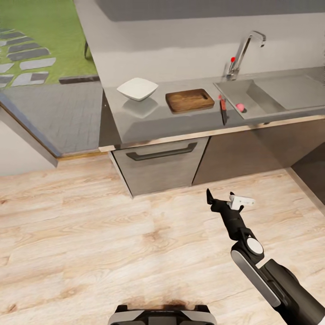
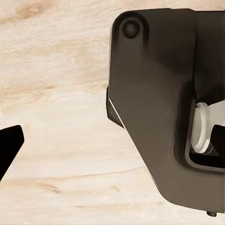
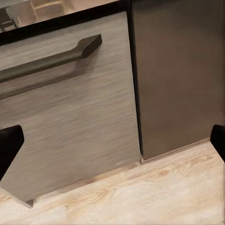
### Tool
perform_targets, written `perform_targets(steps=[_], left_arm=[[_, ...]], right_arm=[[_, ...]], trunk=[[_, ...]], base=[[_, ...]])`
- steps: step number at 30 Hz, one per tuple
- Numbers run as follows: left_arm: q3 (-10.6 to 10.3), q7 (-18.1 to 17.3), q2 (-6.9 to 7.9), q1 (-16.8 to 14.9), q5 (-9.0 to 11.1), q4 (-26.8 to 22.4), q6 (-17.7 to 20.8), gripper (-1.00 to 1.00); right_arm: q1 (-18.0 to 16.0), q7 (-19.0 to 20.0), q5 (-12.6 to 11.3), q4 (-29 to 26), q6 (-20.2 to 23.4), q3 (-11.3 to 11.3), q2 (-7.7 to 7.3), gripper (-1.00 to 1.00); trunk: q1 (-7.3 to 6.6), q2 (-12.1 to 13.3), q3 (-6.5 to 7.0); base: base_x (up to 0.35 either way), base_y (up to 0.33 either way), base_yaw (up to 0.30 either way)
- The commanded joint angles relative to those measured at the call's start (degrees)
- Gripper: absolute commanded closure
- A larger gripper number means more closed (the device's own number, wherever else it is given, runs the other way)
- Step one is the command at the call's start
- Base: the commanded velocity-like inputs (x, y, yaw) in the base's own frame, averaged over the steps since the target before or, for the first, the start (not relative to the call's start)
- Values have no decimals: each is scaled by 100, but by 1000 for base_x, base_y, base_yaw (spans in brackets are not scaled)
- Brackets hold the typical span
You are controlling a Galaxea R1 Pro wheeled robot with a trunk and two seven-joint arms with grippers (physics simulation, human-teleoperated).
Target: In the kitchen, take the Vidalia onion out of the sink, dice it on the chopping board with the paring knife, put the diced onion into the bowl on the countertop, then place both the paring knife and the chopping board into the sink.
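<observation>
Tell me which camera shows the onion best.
The head view: the onion sits small and pink in the sink near the front rim. The right wrist view faces cabinet fronts and the left wrist view faces wooden floor.

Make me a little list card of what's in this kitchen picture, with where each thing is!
onion: Vidalia onion in the sink, near its front corner
knife: paring knife on the countertop, between board and sink
board: chopping board beside the bowl
right gripper: open, empty, over the floor
left gripper: fingertip seen over the floor
</observation>
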Motion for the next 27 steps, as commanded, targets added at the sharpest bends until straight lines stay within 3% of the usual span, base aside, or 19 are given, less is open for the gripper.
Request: perform_targets(steps=[1, 27], left_arm=[[-28, 41, 4, 3, 13, -9, -5, -100], [-28, 41, 4, 3, 11, -12, -16, -100]], right_arm=[[-6, -33, -57, 0, -34, 21, -7, -100], [0, -12, -44, 68, -47, 29, -9, -100]], trunk=[[4, -9, 2], [4, -9, 240]], base=[[0, 0, 0], [0, 0, 0]])
